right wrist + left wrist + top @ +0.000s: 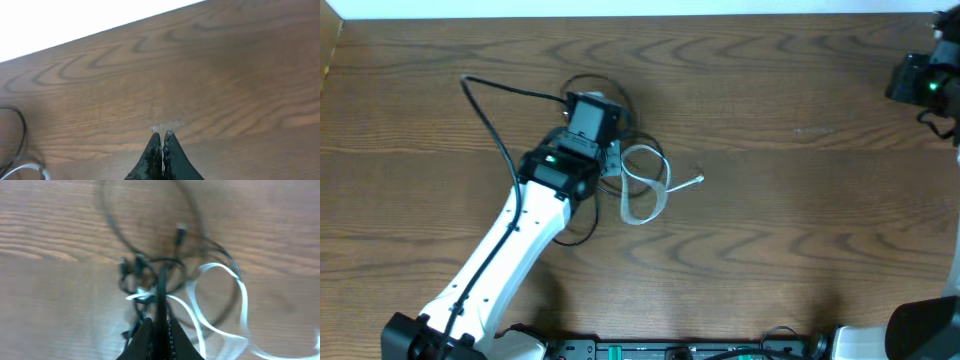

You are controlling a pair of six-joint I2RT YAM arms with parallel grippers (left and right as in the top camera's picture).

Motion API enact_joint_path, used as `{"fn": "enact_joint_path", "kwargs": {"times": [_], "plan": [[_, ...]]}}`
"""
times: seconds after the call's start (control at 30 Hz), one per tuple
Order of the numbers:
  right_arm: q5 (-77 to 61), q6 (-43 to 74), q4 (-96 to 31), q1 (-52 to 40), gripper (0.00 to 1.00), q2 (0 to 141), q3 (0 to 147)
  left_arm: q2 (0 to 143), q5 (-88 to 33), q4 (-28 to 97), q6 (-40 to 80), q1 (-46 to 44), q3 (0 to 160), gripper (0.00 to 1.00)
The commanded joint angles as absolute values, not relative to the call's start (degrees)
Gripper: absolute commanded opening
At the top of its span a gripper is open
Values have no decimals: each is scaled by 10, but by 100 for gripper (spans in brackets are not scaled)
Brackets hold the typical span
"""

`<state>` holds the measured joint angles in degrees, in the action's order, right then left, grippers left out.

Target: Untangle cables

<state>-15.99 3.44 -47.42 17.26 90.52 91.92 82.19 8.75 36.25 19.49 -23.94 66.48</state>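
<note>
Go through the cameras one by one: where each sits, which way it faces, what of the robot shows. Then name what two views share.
Overhead: fixed above the table, facing straight down; left arm beside the white cable, right arm at the upper right edge.
Left wrist: on the left arm, facing down past its jaws, which seem to pinch a black cable; blurred.
Right wrist: on the right arm, facing across bare tabletop to the far edge; shut jaws at the bottom.
Shared: overhead and left wrist both show the white cable.
</note>
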Motion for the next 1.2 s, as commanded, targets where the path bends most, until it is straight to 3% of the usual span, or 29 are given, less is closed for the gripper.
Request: {"fn": "enact_joint_path", "kwargs": {"times": [0.0,0.1,0.13,0.33,0.43,0.57,0.6,0.63,0.67,0.7,0.73,0.83,0.93,1.07,1.17], "plan": [[-275,30,-484,164,1,905,921,814,-64,335,173,-243,672,8],[-390,-43,-513,143,8,906,921,814,-204,288,132,-257,672,7],[-402,-67,-524,134,14,907,921,814,-246,269,114,-264,672,7],[-400,-161,-565,81,23,916,920,814,-425,189,40,-293,672,7],[-376,-166,-567,56,24,921,917,814,-392,205,34,-290,672,8],[-359,-166,-571,37,25,923,917,815,-225,289,34,-287,672,8],[-361,-166,-574,33,27,923,917,816,-187,311,34,-287,672,17],[-363,-166,-578,29,31,923,917,817,-161,328,34,-287,672,45],[-364,-168,-584,24,34,923,917,820,-146,342,34,-287,672,63],[-364,-168,-592,17,38,923,917,822,-138,355,34,-287,672,76],[-363,-171,-598,12,41,923,917,825,-138,361,34,-287,671,80],[-358,-174,-612,-11,49,923,914,834,-139,373,38,-287,671,83],[-324,-162,-627,-36,47,923,902,841,-164,377,70,-287,670,83],[-286,-96,-635,-52,48,923,869,846,-265,378,76,-288,670,75],[-291,-44,-636,-62,48,923,827,858,-275,387,76,-289,670,73]]}}
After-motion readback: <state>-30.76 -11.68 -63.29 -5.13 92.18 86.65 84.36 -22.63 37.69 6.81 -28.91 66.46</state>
